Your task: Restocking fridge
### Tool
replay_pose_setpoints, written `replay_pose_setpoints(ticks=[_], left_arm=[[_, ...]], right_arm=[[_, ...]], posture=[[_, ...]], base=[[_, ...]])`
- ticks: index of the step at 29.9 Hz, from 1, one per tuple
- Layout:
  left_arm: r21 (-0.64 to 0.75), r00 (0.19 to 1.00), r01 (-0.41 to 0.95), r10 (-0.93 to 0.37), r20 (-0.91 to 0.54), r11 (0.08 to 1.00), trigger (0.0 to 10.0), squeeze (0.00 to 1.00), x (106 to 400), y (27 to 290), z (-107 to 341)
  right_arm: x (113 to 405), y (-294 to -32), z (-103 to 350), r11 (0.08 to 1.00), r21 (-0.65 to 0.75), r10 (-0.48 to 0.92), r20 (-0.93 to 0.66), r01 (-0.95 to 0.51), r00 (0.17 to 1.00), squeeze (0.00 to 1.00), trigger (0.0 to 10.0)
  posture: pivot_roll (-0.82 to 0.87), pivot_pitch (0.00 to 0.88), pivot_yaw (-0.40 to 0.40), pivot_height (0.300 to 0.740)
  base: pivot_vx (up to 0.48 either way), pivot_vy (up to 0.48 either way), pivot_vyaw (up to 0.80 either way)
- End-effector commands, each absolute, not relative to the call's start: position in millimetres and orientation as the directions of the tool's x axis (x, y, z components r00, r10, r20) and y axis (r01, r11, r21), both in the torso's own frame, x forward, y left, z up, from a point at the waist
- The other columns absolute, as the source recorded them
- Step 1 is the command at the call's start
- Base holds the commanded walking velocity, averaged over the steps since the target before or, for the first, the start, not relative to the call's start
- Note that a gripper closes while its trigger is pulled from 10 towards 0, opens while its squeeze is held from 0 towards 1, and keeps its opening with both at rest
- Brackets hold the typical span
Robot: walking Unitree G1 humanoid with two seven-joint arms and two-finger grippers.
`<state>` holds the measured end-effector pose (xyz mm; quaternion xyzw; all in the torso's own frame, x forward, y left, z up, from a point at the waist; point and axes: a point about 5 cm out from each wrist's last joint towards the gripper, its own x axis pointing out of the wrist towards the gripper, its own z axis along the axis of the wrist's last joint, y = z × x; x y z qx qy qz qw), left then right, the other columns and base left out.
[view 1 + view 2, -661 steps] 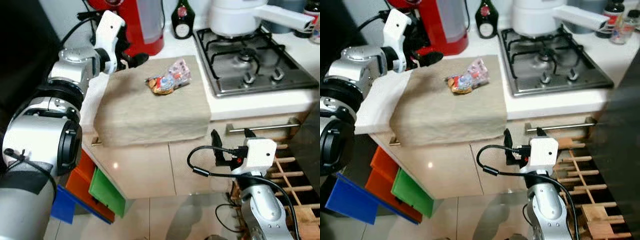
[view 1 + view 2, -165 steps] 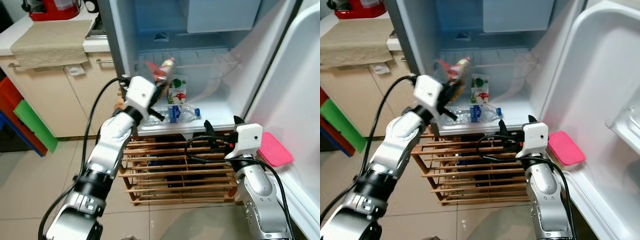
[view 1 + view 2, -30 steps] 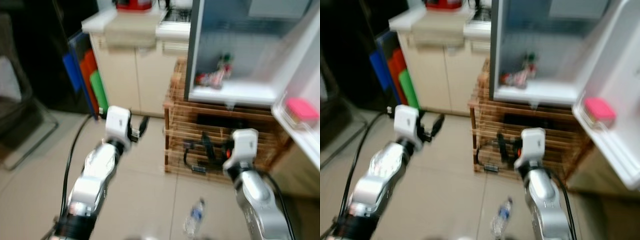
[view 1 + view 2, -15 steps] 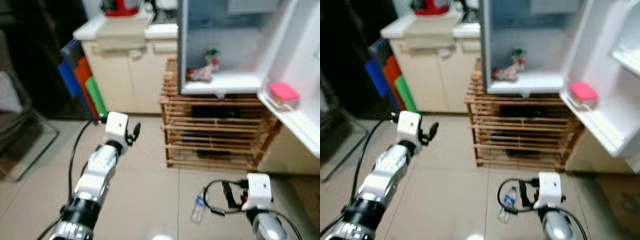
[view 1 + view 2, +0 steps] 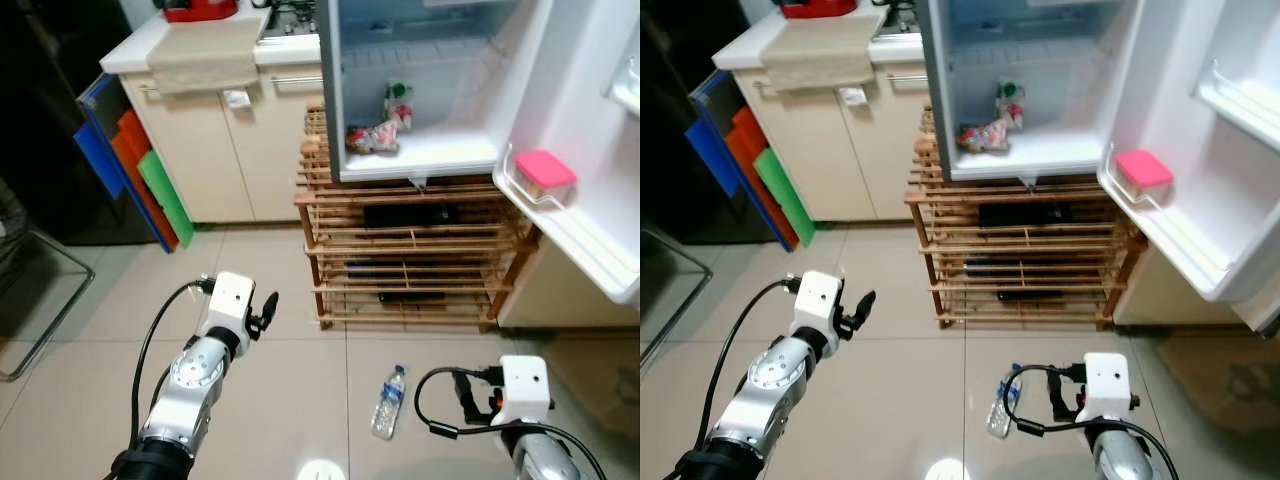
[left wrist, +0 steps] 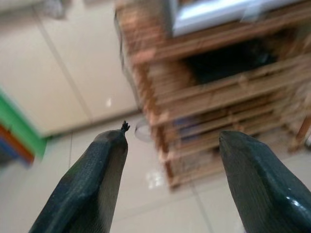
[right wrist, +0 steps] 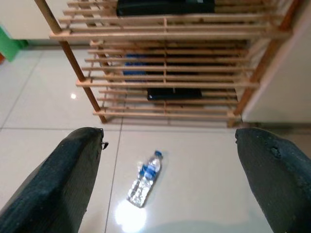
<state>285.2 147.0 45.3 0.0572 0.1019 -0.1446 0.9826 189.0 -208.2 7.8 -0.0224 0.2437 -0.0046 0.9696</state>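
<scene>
Left eye view: bottle point(image 5: 387, 402) lying on tiled floor point(image 5: 280, 400).

The snack packet point(image 5: 372, 139) has gone from the table to the fridge shelf point(image 5: 420, 160). The water bottle point(image 5: 387, 402) left that shelf and lies on the floor point(image 5: 290, 390).

Silver arms, white wrist housings, looping black cables

Both grippers' jaws wide apart, empty.
</scene>
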Motion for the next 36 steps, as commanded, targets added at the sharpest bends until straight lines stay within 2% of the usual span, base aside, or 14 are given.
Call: replay_pose_setpoints(ticks=[1,12,14,16,17,18,21,23,24,27,28,30,34,36], left_arm=[[0.083,0.938,0.318,-0.301,-0.169,0.944,10.0,0.0,289.9,141.2,54.6],[0.056,0.923,0.359,-0.345,-0.169,0.932,10.0,0.0,289.2,137.2,51.1],[0.057,0.913,0.377,-0.36,-0.194,0.924,10.0,0.0,288.9,134.1,47.8],[0.08,0.916,0.356,-0.331,-0.225,0.931,10.0,0.0,291.8,137.9,43.1],[0.08,0.916,0.356,-0.331,-0.225,0.931,10.0,0.0,291.8,137.9,43.1],[0.112,0.901,0.343,-0.293,-0.319,0.933,10.0,0.0,294.6,143.8,31.0],[0.151,0.79,0.369,-0.224,-0.571,0.917,10.0,0.0,287.8,157.6,-0.9],[0.145,0.731,0.382,-0.203,-0.652,0.913,10.0,0.0,280.5,164.7,-12.2],[0.145,0.731,0.382,-0.203,-0.652,0.913,10.0,0.0,280.5,164.7,-12.2],[0.132,0.637,0.418,-0.186,-0.748,0.899,10.0,0.0,265.2,174.7,-28.6],[0.155,0.599,0.465,-0.18,-0.78,0.872,10.0,0.0,258.1,176.2,-35.3],[0.16,0.59,0.476,-0.179,-0.787,0.865,10.0,0.0,256.9,176.3,-36.6],[0.194,0.532,0.574,-0.183,-0.827,0.796,10.0,0.0,249.0,171.9,-44.4],[0.194,0.523,0.586,-0.185,-0.832,0.786,10.0,0.0,247.2,170.9,-45.9]], right_arm=[[189.1,-210.5,4.3,0.999,-0.051,-0.015,-0.48,-0.011,0.877,0.0,10.0],[181.1,-222.4,-25.3,0.997,-0.073,-0.045,-0.566,0.005,0.823,0.0,10.0],[177.3,-225.0,-33.5,0.997,-0.079,-0.055,-0.604,0.008,0.795,0.0,10.0],[165.2,-230.8,-52.6,0.996,-0.077,-0.087,-0.681,0.046,0.727,0.0,10.0],[165.2,-230.8,-52.6,0.996,-0.077,-0.087,-0.681,0.046,0.727,0.0,10.0],[152.0,-236.2,-68.7,0.992,-0.086,-0.124,-0.748,0.09,0.652,0.0,10.0],[133.3,-248.1,-81.8,0.976,-0.112,-0.198,-0.818,0.189,0.541,0.0,10.0],[127.5,-258.4,-83.3,0.959,-0.15,-0.255,-0.828,0.24,0.499,0.0,10.0],[127.5,-258.4,-83.3,0.959,-0.15,-0.255,-0.828,0.24,0.499,0.0,10.0],[115.3,-289.9,-79.4,0.892,-0.278,-0.416,-0.813,0.357,0.408,0.0,10.0],[110.5,-310.7,-72.6,0.831,-0.362,-0.522,-0.77,0.423,0.366,0.0,10.0],[109.8,-315.0,-71.1,0.816,-0.379,-0.544,-0.759,0.437,0.357,0.0,10.0],[122.4,-349.3,-45.8,0.688,-0.48,-0.709,-0.605,0.544,0.362,0.0,10.0],[126.1,-355.5,-39.5,0.666,-0.498,-0.735,-0.568,0.556,0.371,0.0,10.0]], posture=[[-0.17,0.0,0.117,0.74],[-0.18,0.0,0.119,0.74],[-0.18,0.0,0.118,0.74],[-0.17,0.0,0.115,0.74],[-0.17,0.0,0.115,0.74],[-0.17,0.0,0.11,0.74],[-0.17,0.0,0.106,0.74],[-0.18,0.0,0.108,0.74],[-0.18,0.0,0.108,0.74],[-0.18,0.0,0.112,0.74],[-0.18,0.0,0.112,0.74],[-0.18,0.0,0.112,0.74],[-0.21,0.0,0.127,0.74],[-0.21,0.0,0.127,0.74]], base=[[0.322,-0.349,0.0],[0.326,-0.349,0.0],[0.356,-0.319,0.0],[0.0,0.0,0.0],[0.0,0.0,0.0],[0.0,0.0,0.0],[0.0,0.0,0.0],[0.0,0.0,0.0],[0.0,0.0,0.0],[0.0,0.0,0.0],[0.0,0.0,0.0],[0.0,0.0,0.0],[0.0,0.0,0.0],[0.0,0.0,0.0]])
